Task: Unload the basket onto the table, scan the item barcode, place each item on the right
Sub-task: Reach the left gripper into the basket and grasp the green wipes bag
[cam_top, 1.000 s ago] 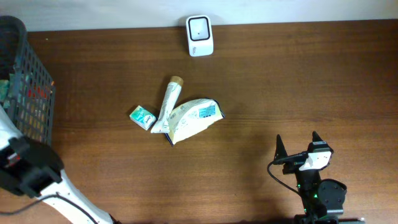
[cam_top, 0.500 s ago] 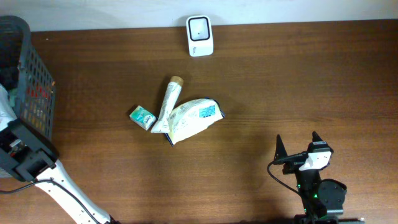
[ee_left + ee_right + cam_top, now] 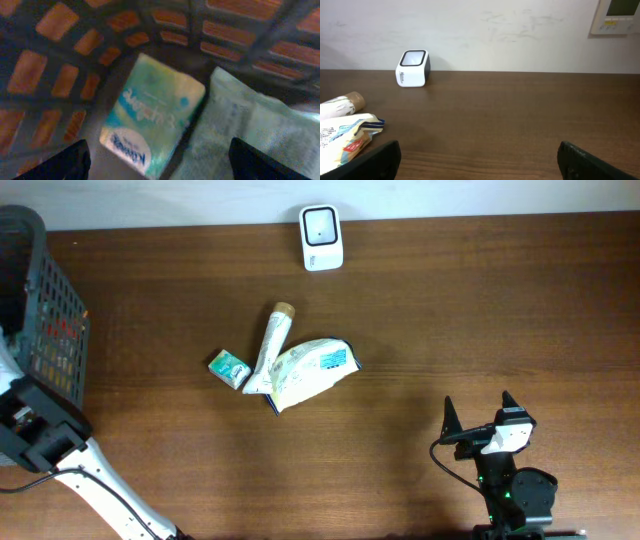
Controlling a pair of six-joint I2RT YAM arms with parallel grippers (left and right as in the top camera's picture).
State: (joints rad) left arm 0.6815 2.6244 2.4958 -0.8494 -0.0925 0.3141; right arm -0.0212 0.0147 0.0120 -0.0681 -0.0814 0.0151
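**Left.** A dark mesh basket point(image 3: 45, 300) stands at the left edge of the brown surface point(image 3: 450, 320), and the left arm point(image 3: 40, 442) reaches into it. In the left wrist view, you see the left tool point(image 3: 162, 162) hanging over the basket floor. Its fingertips point(image 3: 55, 162) are spread wide and hold nothing. Below them lies the tissue pack point(image 3: 152, 117), teal and white and tilted, with "Kleenex" legible near its lower end. The larger script across its middle is too blurred to read. Just beside it on the right is a pale green packet point(image 3: 255, 130) whose print cannot be made out.

**Centre.** Three items lie clustered on the surface:
- a small green box point(image 3: 229, 367);
- a white tube point(image 3: 272, 345) with a tan cap pointing toward the far edge;
- a white pouch point(image 3: 312, 370) with a blue label, lying against the tube's right side.

Their lettering is too small to read. The white scanner point(image 3: 321, 237) stands at the far edge, well apart from the cluster. It has a pale window with a dark frame, and small unreadable marks show on its side in the right wrist view.

**Right.** Near your edge of the surface, the right tool point(image 3: 479, 416) stands with its jaws wide and empty. It is well apart from every item. A wall panel point(image 3: 618, 15) shows at the upper right of the right wrist view.
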